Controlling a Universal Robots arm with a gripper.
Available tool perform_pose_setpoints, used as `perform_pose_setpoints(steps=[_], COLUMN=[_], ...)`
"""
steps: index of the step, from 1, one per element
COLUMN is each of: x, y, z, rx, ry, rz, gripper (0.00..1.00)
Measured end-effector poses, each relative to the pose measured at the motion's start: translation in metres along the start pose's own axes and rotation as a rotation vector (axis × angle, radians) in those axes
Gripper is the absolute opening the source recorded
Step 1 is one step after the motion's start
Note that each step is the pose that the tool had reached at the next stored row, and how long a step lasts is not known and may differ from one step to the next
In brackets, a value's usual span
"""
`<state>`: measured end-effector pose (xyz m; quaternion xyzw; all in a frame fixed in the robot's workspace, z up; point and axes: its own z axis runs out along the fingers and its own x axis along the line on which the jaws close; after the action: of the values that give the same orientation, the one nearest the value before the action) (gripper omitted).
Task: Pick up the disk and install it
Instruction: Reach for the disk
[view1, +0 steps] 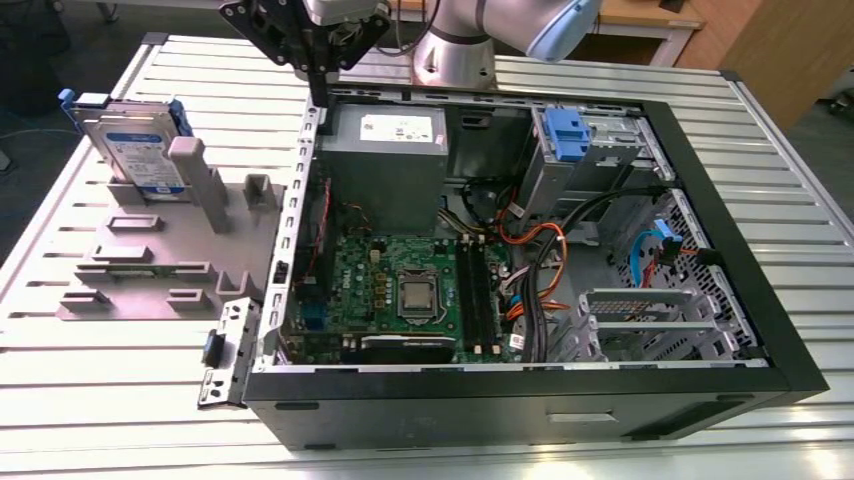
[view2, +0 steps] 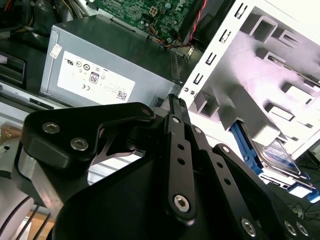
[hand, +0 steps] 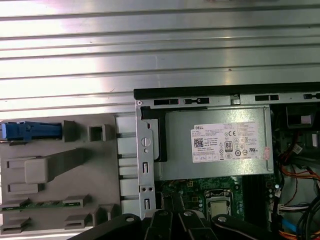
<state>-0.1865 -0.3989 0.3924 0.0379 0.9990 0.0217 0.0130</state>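
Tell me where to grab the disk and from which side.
Probably best: grip the disk across its flat faces near the top edge, coming from above. It stands on edge in the grey holder, lower part seated, top free.

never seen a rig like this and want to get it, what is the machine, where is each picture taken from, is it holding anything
It is one robot arm with a two-fingered hand. The exterior view comes from a camera off the arm; both wrist views come from cameras riding near the hand. On the ribbed metal table lies an open computer case, showing its power supply and motherboard. On the exterior view's left a grey holder holds the disk standing on edge. The hand is shut, holds nothing, and hangs above the case wall beside the power supply.
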Motion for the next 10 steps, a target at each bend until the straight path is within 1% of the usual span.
perform_pose_setpoints(steps=[10], x=[0.0024], y=[-0.0002], z=[-0.0001], rx=[0.0], ry=[0.0], rz=[0.0], gripper=[0.11])
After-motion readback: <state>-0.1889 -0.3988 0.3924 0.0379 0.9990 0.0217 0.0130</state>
